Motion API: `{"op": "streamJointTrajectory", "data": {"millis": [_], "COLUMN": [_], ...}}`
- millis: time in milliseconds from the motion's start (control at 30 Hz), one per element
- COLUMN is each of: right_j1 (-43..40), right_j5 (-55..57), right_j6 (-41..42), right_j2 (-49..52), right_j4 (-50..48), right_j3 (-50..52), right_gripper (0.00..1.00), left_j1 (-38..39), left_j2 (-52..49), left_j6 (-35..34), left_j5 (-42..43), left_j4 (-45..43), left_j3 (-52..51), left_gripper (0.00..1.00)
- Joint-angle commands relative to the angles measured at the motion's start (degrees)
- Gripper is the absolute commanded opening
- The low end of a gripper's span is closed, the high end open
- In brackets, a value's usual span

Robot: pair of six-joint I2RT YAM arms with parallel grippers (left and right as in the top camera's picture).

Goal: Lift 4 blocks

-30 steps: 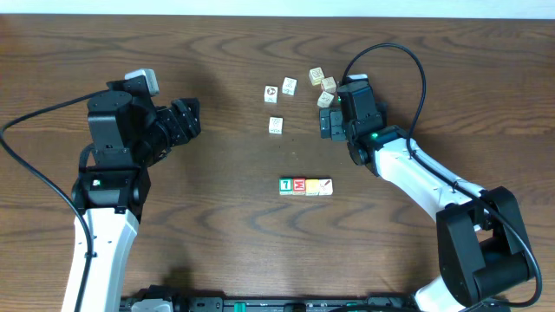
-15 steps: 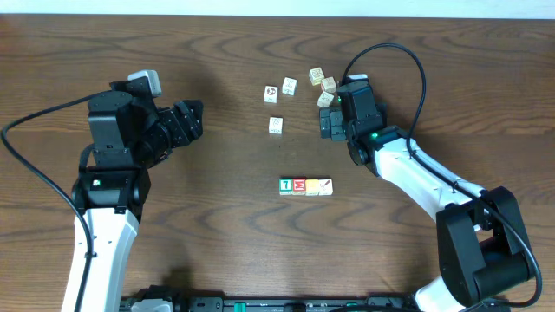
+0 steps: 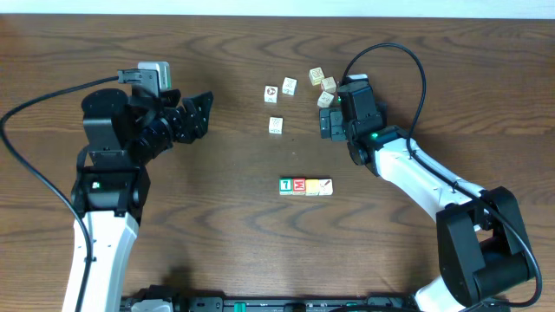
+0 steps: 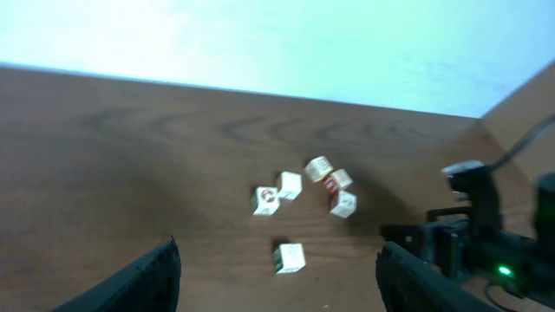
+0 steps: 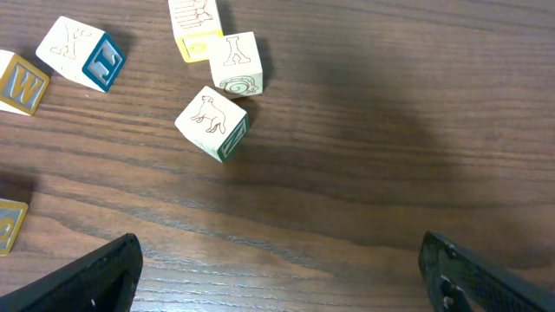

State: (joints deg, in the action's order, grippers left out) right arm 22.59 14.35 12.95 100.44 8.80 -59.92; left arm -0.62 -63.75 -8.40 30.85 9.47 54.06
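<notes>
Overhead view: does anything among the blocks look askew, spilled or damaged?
Nothing stands out. The four blocks sit side by side in a straight row; the loose cubes behind them lie scattered at mixed angles, none visibly damaged.

The overhead camera looks straight down from high up on the whole dark brown wooden table (image 3: pixel 234 52). The left wrist camera faces right across it from well off, blurred, and catches the scattered cream picture cubes (image 4: pixel 329 184) and the black-and-white right arm (image 4: pixel 473 234). The right wrist camera looks down on those same cubes from close above.
</notes>
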Motion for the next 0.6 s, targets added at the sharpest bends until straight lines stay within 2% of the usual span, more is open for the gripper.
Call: {"op": "streamJointTrajectory", "data": {"millis": [0, 200, 233, 567], "right_j1": [-0.37, -0.37, -0.37, -0.37], "right_j5": [0.35, 0.33, 0.35, 0.33], "right_j6": [-0.37, -0.37, -0.37, -0.37], "right_j2": [-0.90, -0.90, -0.90, -0.90], "right_j4": [0.00, 0.00, 0.02, 0.02], "right_j3": [-0.13, -0.13, -0.13, -0.13], "right_gripper": [0.99, 0.99, 0.99, 0.99], "left_j1": [2.51, 12.44, 14.14, 12.04], "left_j2": [3.82, 13.20, 17.16, 36.92], "left_j6": [4.31, 10.47, 11.74, 13.97], "left_j5": [-0.35, -21.64, -24.87, -25.99], "left_j4": [-1.36, -3.98, -6.25, -20.41], "left_j3": [1.44, -1.46, -4.02, -26.49], "left_gripper": [0.73, 0.73, 0.73, 0.73]}}
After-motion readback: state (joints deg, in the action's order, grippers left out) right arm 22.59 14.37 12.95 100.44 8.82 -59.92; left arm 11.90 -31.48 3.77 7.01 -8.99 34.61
